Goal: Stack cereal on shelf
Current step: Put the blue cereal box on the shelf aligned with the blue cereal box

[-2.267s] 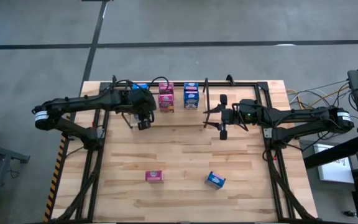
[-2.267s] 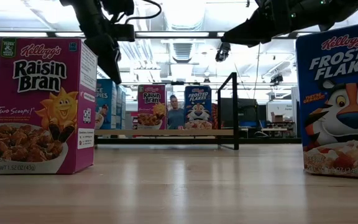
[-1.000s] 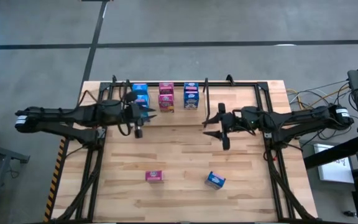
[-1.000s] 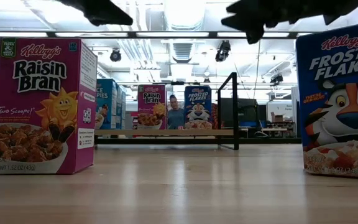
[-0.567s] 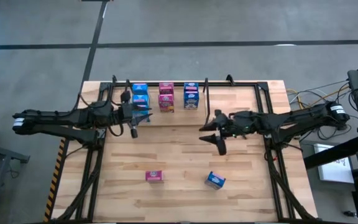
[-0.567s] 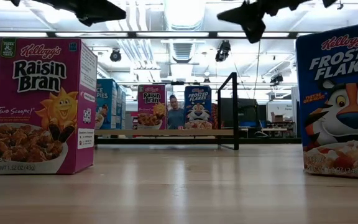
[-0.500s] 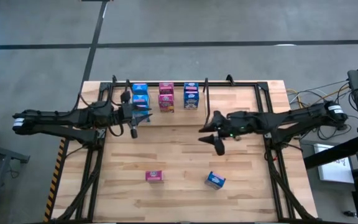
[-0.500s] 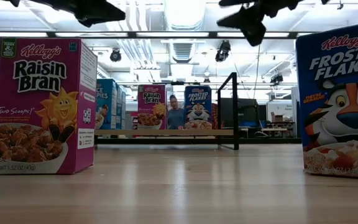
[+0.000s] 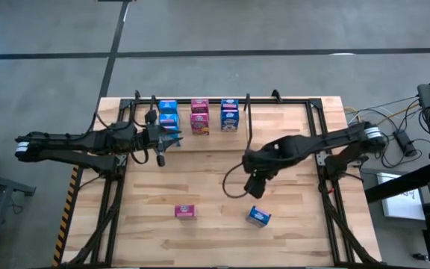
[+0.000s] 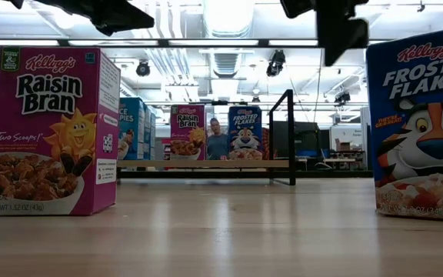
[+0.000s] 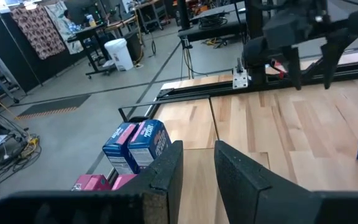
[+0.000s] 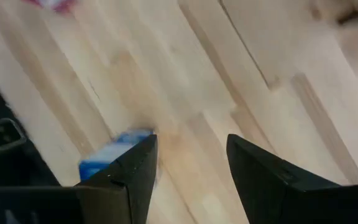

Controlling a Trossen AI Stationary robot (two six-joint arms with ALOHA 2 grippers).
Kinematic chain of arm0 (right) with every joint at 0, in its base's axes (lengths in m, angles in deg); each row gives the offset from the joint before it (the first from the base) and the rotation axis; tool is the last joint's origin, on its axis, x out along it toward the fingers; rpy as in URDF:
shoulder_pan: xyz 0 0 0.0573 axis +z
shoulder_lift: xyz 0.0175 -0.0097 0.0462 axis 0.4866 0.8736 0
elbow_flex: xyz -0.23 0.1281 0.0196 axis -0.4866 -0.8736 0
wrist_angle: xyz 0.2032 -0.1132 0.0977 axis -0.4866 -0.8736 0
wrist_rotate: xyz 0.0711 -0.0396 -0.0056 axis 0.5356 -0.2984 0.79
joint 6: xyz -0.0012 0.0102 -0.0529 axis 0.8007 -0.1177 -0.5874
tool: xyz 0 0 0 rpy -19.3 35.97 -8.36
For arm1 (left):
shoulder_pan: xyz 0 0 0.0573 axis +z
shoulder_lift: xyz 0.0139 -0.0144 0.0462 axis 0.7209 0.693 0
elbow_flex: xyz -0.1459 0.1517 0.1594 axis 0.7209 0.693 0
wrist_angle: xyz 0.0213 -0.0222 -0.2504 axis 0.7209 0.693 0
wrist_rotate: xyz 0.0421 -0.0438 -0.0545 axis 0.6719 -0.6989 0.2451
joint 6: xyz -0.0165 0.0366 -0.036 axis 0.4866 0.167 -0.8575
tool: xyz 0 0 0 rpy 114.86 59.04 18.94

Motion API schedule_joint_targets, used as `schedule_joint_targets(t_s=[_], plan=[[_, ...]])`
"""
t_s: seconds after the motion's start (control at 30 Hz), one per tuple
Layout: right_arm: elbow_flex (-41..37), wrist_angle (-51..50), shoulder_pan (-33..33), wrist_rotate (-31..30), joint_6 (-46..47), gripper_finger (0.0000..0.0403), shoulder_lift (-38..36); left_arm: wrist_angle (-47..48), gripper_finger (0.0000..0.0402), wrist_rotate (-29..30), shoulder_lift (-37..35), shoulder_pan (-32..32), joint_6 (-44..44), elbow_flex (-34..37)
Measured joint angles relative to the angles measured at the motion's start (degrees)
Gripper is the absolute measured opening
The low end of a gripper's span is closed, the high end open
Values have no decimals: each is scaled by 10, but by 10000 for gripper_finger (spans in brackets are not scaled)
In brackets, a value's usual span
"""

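The shelf of thin black rods stands along the table's far edge and holds blue cereal boxes, pink ones and more blue ones, all upright. A pink box and a blue box stand loose on the table near its front, and both fill the low view, pink and blue. My right gripper is open, points down and hangs above and just on the far side of the loose blue box. My left gripper is open and empty in front of the shelf's left end.
Slanted black arm-support frames run along the table's left side and right side. Bare wood lies between the shelf and the two loose boxes. The left wrist view shows the shelf's boxes and the right arm farther off.
My right gripper has swung from in front of the shelf toward the table's near edge, tipped from level to pointing down, and come over the loose blue box. It stays open. The boxes have not moved.
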Motion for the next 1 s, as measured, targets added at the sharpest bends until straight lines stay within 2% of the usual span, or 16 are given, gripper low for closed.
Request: schedule_joint_targets(t_s=[0.13, 0.3, 0.43, 0.6, 0.8, 0.93, 1.0], plan=[[70, -93, 21, 0, 28, 183, 48, 0, 75, 0, 0, 0, 0, 0], [112, -116, 45, 12, 45, 183, 83, 0, 75, 0, 0, 0, 0, 0], [120, -113, 54, 38, 90, 189, 95, 1, 75, 0, 0, 0, 0, 0], [113, -114, 70, 59, 116, 223, 98, 2, 75, 0, 0, 0, 0, 0], [96, -114, 118, 59, 102, 256, 98, 3, 75, 0, 0, 0, 0, -1], [94, -107, 153, 58, 135, 257, 98, 3, 75, 0, 0, 0, 0, -1], [94, -102, 166, 38, 145, 254, 98, 3, 75, 0, 0, 0, 0, -1]])
